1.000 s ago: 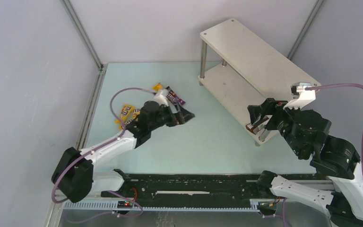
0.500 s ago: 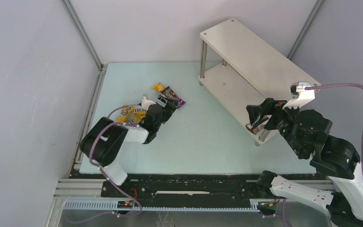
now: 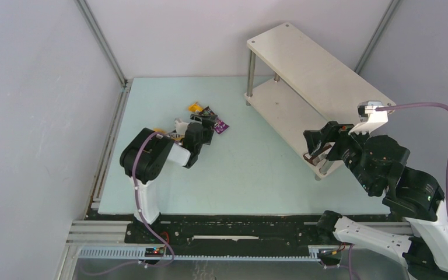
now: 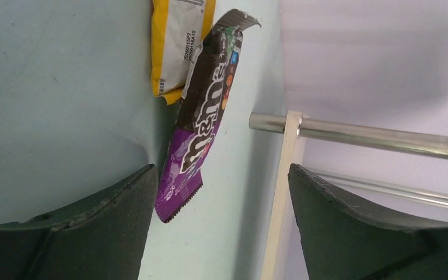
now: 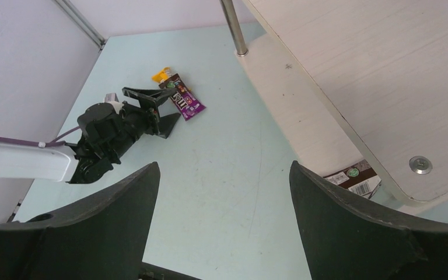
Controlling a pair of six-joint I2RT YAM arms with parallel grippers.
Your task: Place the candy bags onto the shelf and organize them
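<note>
A purple candy bag (image 3: 219, 125) lies on the pale green table beside a yellow bag (image 3: 194, 107). In the left wrist view the purple bag (image 4: 201, 134) lies just ahead of my left finger and the yellow bag (image 4: 178, 41) lies beyond it. My left gripper (image 3: 206, 122) is open and empty, right next to the purple bag. More yellow bags (image 3: 161, 132) lie mostly hidden under the left arm. My right gripper (image 3: 318, 143) is open and empty at the near end of the white shelf (image 3: 321, 64). A dark brown bag (image 5: 356, 178) lies on its lower tier.
The shelf stands at the back right on silver legs (image 3: 249, 73); its lower board (image 3: 280, 111) is bare at the far end. Grey enclosure walls with metal corner posts (image 3: 102, 44) bound the table. The arms' base rail runs along the near edge.
My left arm has folded back toward its base, and its gripper has drawn back left and up beside the purple bag. The right arm has not moved.
</note>
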